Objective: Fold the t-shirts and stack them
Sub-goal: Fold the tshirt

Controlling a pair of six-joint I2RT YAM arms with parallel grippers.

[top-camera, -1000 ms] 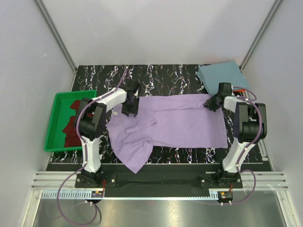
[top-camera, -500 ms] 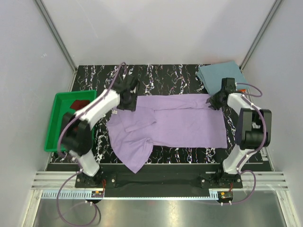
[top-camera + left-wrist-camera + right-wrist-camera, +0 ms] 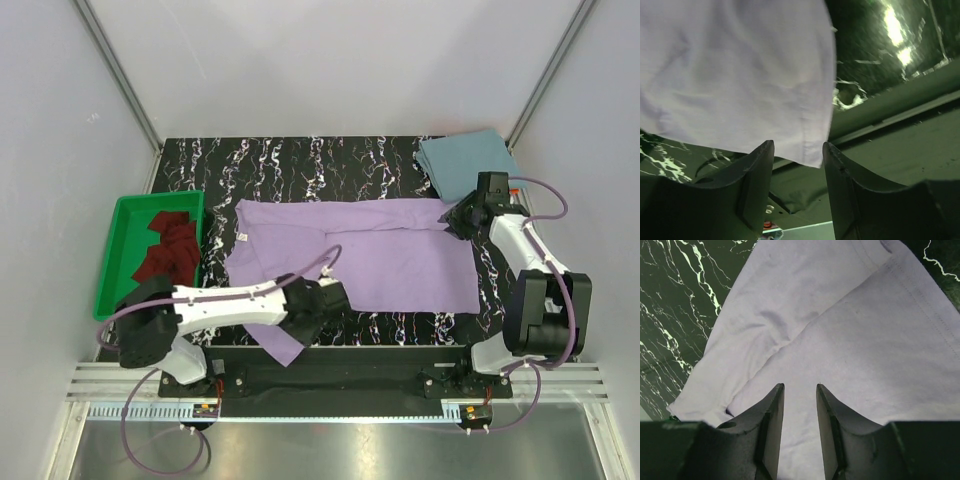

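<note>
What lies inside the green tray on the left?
A crumpled dark maroon t-shirt lies in the green tray, leaving some floor bare. Whatever is beneath the cloth is hidden.

Spread t-shirt (image 3: 400, 262) lies centre, tray (image 3: 118, 255) to its left, folded t-shirt (image 3: 466, 160) behind right.

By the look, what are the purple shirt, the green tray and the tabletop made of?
Lavender t-shirt: soft matte knit cloth, likely cotton; it creases, and stitched hems show in the right wrist view. Green tray: probably moulded plastic, even colour, slight sheen. Tabletop: black with white veining, glossy; marble-look, stone or laminate cannot be told.
</note>
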